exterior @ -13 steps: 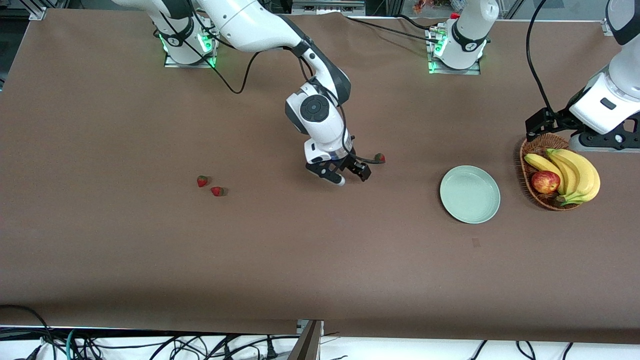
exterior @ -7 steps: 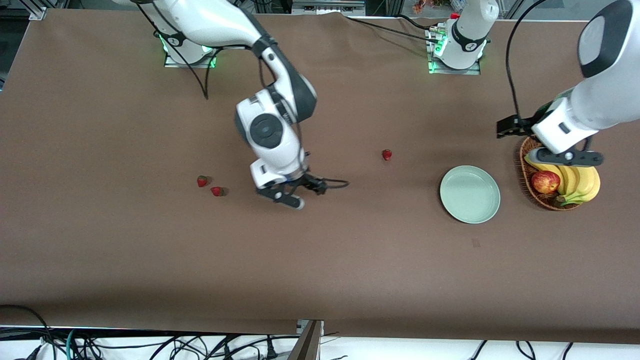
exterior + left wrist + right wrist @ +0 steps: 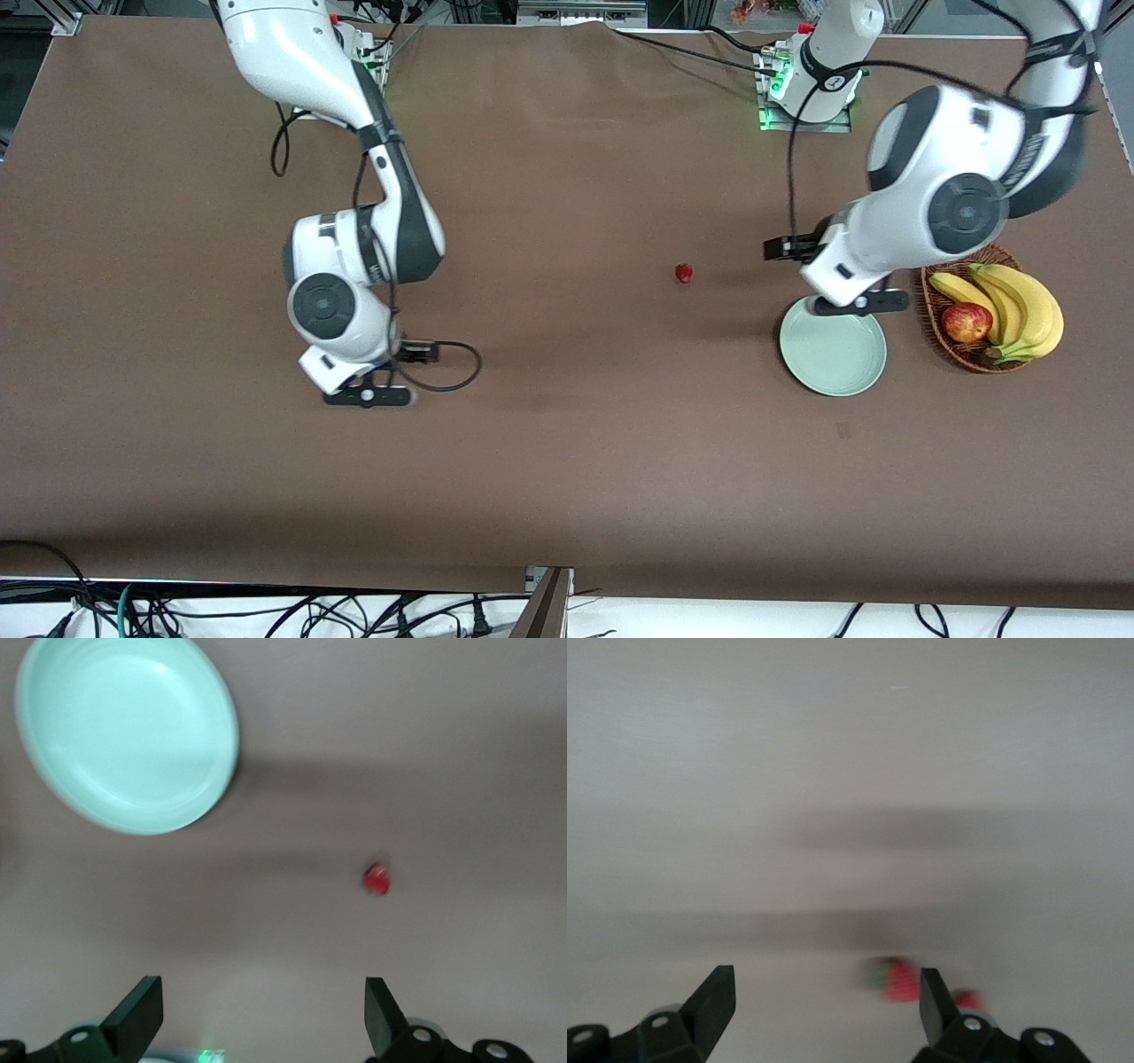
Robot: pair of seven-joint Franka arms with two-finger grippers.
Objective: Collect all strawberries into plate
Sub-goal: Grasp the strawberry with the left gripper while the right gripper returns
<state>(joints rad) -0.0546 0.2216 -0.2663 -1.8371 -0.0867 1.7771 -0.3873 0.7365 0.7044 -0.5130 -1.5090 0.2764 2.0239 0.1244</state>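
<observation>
One strawberry lies on the brown table between the two arms, beside the mint-green plate and toward the right arm's end from it. It also shows in the left wrist view, apart from the plate. My left gripper hovers open and empty over the plate's rim. My right gripper is open and empty, low over the table. Two blurred strawberries lie close by one of its fingers. The right arm hides them in the front view.
A brown wicker basket with bananas and a red-yellow apple stands beside the plate at the left arm's end. A black cable loops from the right wrist.
The right arm has swung from the table's middle toward its own end, over the two strawberries. The left arm has moved from the basket to over the plate's rim.
</observation>
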